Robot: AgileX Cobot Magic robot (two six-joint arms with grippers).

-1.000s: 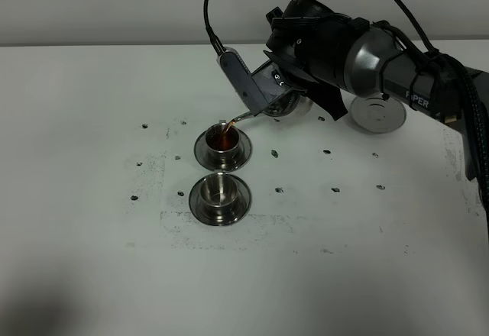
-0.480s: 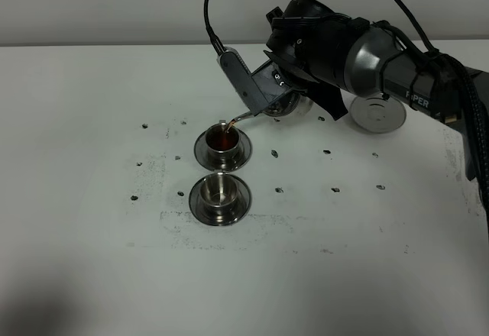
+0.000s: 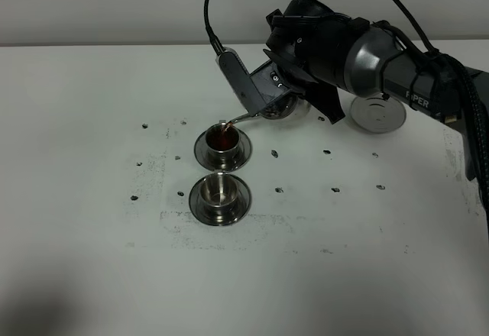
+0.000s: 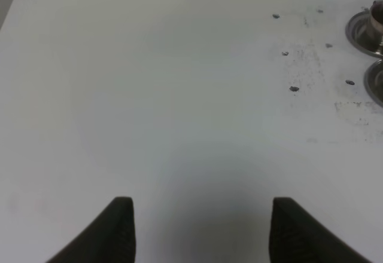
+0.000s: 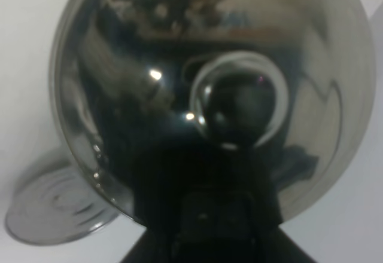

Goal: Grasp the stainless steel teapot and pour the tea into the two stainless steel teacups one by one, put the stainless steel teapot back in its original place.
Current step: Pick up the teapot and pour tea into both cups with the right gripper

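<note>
My right gripper (image 3: 294, 92) is shut on the stainless steel teapot (image 3: 280, 108) and holds it tilted above the table. Its thin spout (image 3: 243, 116) points down over the far teacup (image 3: 222, 140), which holds red-brown tea. The near teacup (image 3: 220, 191) stands on its saucer just in front and looks empty. The steel coaster disc (image 3: 378, 114) lies bare to the right. In the right wrist view the teapot (image 5: 149, 89) with its lid knob (image 5: 239, 98) fills the frame, the gripper (image 5: 203, 215) is dark below it, and the disc (image 5: 54, 206) lies behind. My left gripper (image 4: 200, 233) is open and empty over bare table.
The white table (image 3: 92, 260) carries small dark marks around the cups. In the left wrist view the two saucers (image 4: 366, 33) show only at the frame's edge, far from the left gripper. The table's back edge meets a grey wall.
The teapot has shifted and tipped very slightly while the tea stream keeps running into the far cup. The left gripper has not moved.
</note>
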